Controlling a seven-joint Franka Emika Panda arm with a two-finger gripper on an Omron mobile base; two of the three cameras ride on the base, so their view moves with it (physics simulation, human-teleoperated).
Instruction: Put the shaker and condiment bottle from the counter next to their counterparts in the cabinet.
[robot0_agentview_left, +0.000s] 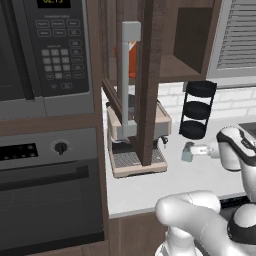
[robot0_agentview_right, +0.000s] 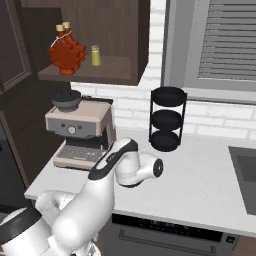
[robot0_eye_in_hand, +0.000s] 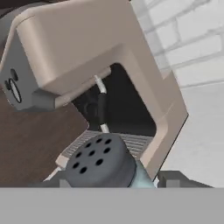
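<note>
My gripper (robot0_agentview_left: 194, 149) is shut on the shaker (robot0_agentview_left: 187, 153), a tiny pale blue-green one held just above the counter (robot0_agentview_left: 200, 181), right of the espresso machine. In the hand view its dark grey holed cap (robot0_eye_in_hand: 97, 164) sits between my fingertips (robot0_eye_in_hand: 171, 179). The cabinet (robot0_agentview_right: 125, 35) stands open, its door (robot0_agentview_left: 150, 75) swung out with the silver bar handle (robot0_agentview_left: 125, 75). On its shelf are orange-red maple-leaf bottles (robot0_agentview_right: 65, 53) with two tan caps side by side, and a yellow-green shaker (robot0_agentview_right: 95, 55) to their right.
A beige espresso machine (robot0_agentview_left: 137, 145) stands on the counter under the cabinet door. A black three-tier rack (robot0_agentview_left: 197, 110) stands against the brick wall behind my hand. The microwave (robot0_agentview_left: 45, 50) and oven fill the left; a sink edge (robot0_agentview_right: 245, 165) lies at the right.
</note>
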